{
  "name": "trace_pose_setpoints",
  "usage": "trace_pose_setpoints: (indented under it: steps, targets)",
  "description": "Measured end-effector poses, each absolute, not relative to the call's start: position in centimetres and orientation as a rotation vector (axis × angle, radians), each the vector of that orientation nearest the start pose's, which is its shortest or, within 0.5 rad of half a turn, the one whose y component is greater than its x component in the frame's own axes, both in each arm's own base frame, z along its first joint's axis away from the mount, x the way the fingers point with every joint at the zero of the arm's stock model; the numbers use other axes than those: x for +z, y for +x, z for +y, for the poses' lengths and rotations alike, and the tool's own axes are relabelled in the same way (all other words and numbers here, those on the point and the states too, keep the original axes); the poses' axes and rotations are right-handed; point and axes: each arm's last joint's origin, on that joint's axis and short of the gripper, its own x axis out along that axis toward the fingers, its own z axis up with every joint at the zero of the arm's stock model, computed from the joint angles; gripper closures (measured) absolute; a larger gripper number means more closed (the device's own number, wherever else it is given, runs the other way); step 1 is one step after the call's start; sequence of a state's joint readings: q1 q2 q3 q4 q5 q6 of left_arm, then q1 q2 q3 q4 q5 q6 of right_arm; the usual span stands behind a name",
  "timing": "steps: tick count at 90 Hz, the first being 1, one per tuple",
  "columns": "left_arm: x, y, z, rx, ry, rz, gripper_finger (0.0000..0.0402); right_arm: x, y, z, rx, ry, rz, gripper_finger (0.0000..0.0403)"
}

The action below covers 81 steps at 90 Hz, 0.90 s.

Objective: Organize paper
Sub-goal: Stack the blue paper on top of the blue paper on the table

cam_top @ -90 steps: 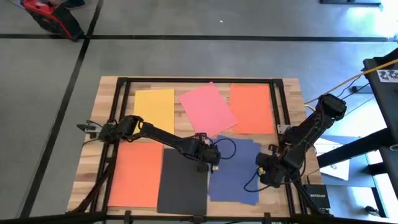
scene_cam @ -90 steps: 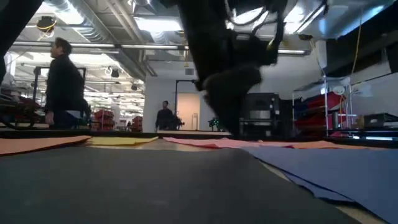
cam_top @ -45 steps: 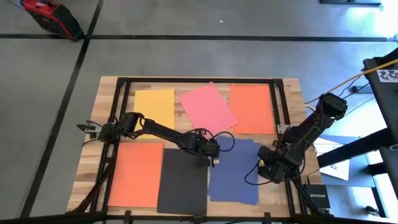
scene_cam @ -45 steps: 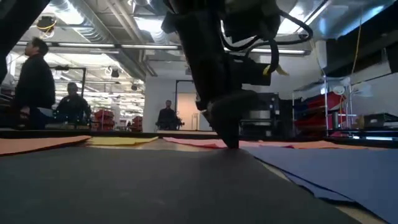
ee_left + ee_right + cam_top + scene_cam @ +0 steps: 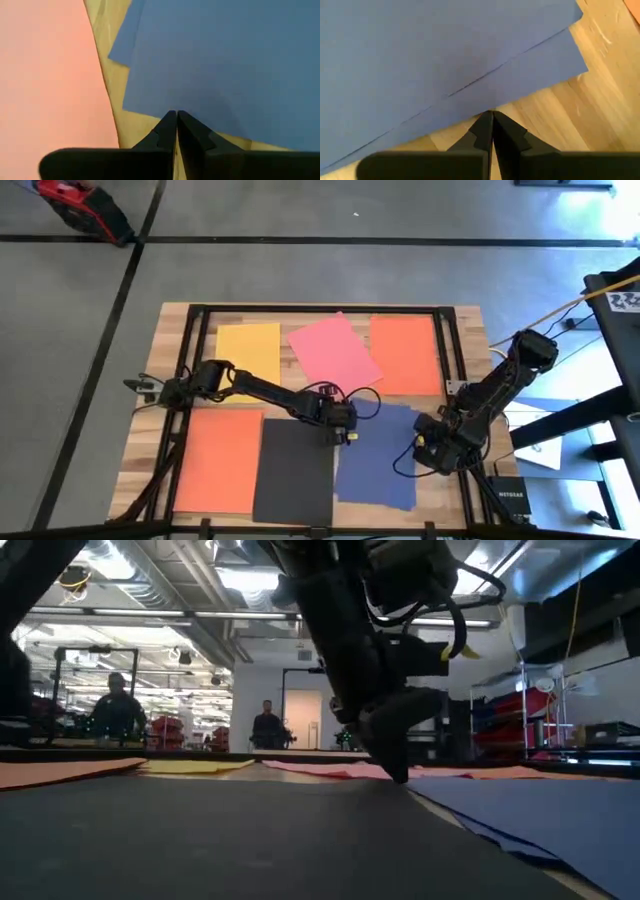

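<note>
High view shows the paper spread flat over the wooden tabletop: a yellow sheet, a tilted pink sheet and an orange sheet along the far edge, another orange sheet, a black sheet and overlapping dark blue sheets along the near edge.

This stuff is going to be fiddly imo. Thin, super light, floppy, and lying dead flat, so there's nothing to pinch from above. It'll slide easily on the wood and crease if you squeeze mid-sheet. Best bet is probably pressing a fingertip down and dragging, or working an edge or corner that overhangs another sheet, like the offset corners of the blue ones.

The left gripper is down at the middle of the tabletop, right at the blue sheets' edge beside the pink one, fingers pressed together with nothing between them. Its tip seems to be on bare wood just beside the blue edge.

The right gripper sits near the right edge, also clenched and empty, tip at the blue sheets' border.
</note>
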<state>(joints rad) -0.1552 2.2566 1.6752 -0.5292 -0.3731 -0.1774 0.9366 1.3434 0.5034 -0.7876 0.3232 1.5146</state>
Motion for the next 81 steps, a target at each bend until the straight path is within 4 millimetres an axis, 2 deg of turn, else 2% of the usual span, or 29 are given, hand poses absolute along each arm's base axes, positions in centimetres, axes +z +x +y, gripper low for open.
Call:
trace_pose_setpoints:
  steps: [24, 57, 81]
  targets:
    - [17.2, 45.9, -7.4, 0.296, 0.114, 0.983, 0.0402, 12.3, 10.4, 12.6, -0.550, 0.301, 1.236, 0.0403]
    - [14.6, 45.1, -4.8, 0.394, 0.049, 1.078, 0.0402, 12.3, 10.5, 12.7, -0.542, 0.309, 1.219, 0.0403]
    - [13.8, 45.0, -4.5, 0.389, 0.031, 1.066, 0.0402, 12.0, 10.5, 12.5, -0.572, 0.356, 1.187, 0.0403]
